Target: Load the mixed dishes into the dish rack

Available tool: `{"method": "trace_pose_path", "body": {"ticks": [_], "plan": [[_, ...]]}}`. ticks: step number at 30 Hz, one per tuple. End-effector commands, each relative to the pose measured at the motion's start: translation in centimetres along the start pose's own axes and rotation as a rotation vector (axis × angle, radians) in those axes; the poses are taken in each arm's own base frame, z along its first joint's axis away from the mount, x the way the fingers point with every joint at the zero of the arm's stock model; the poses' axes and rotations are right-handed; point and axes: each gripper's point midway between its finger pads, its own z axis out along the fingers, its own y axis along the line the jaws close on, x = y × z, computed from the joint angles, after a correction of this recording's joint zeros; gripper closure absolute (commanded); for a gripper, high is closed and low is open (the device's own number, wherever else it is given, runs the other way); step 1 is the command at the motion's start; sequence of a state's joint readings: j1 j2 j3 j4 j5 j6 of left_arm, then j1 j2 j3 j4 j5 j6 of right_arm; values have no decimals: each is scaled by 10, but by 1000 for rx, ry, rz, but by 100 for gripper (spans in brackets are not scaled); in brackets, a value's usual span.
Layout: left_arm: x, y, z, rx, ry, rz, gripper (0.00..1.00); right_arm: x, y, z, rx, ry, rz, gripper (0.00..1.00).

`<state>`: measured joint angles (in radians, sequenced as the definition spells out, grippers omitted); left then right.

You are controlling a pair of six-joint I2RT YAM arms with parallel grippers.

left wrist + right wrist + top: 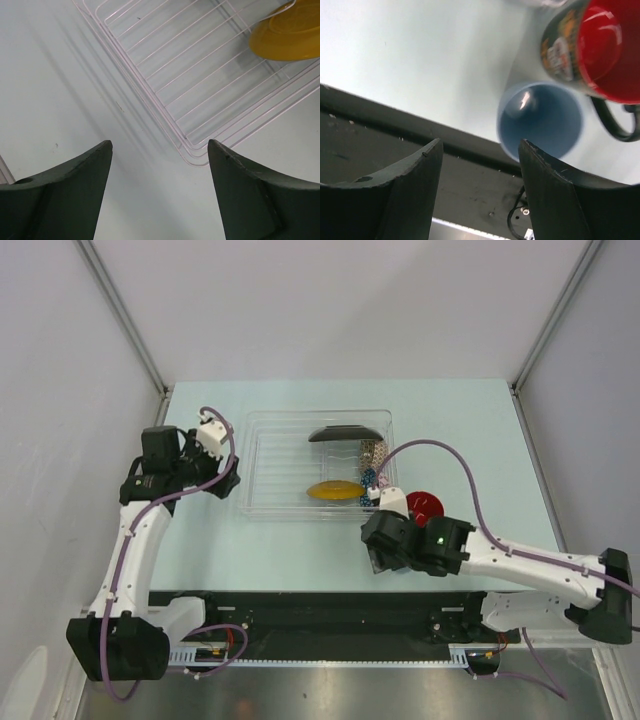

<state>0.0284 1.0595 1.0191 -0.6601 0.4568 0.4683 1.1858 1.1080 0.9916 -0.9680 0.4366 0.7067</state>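
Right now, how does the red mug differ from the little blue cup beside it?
The mug is dark outside with a print and red inside; the cup is light blue throughout. The mug has a loop handle; the cup shows none. The cup sits nearer the table's near edge than the mug. Both stand on the table.

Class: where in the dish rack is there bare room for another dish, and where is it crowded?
The left half of the dish rack is bare floor, bordered by its left wall, the black plate at the back and the yellow saucer in front. The right end is crowded with the patterned bowls; the red-inside mug and light-blue cup sit outside it.
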Motion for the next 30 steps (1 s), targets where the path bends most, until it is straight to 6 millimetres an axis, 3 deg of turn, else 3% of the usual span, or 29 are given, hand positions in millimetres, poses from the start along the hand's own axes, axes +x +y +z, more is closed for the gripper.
{"method": "trace_pose_path", "body": {"ticks": [1, 9, 22, 25, 30], "plan": [[-4, -4, -3, 8, -29, -2, 18, 21, 9, 9, 24, 73, 0, 34], [-7, -5, -9, 0, -45, 7, 18, 28, -1, 35, 92, 105, -32, 39], [-4, -6, -6, 7, -42, 1, 18, 19, -15, 52, 99, 94, -6, 43], [-3, -7, -6, 7, -41, 4, 20, 29, -17, 61, 108, 124, -10, 53], [-5, -7, -8, 6, -44, -3, 19, 45, -14, 70, 90, 170, -2, 79]]}}
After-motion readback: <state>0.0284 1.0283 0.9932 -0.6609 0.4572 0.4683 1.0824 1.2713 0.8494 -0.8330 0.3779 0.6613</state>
